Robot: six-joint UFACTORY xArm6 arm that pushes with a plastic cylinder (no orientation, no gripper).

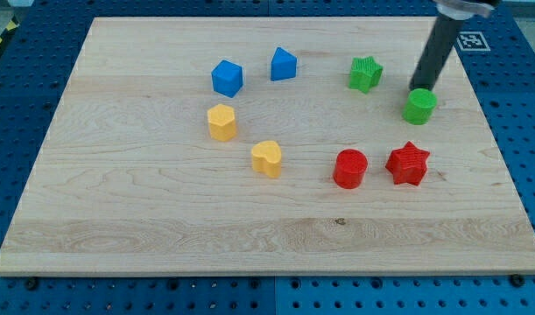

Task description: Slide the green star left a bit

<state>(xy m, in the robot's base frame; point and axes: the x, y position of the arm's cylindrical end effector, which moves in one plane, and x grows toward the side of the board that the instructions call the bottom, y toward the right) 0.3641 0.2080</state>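
Note:
The green star (365,73) sits on the wooden board (162,219) in the upper right part of the view. My tip (421,87) is to the star's right and slightly below it, about a block's width away. The tip stands just behind a green cylinder (419,106); I cannot tell whether they touch. The dark rod rises from the tip toward the view's top right.
A blue cube (227,77) and a blue triangular block (284,64) lie left of the star. A yellow hexagon (221,122) and a yellow heart (267,157) lie lower left. A red cylinder (349,168) and a red star (408,163) lie below.

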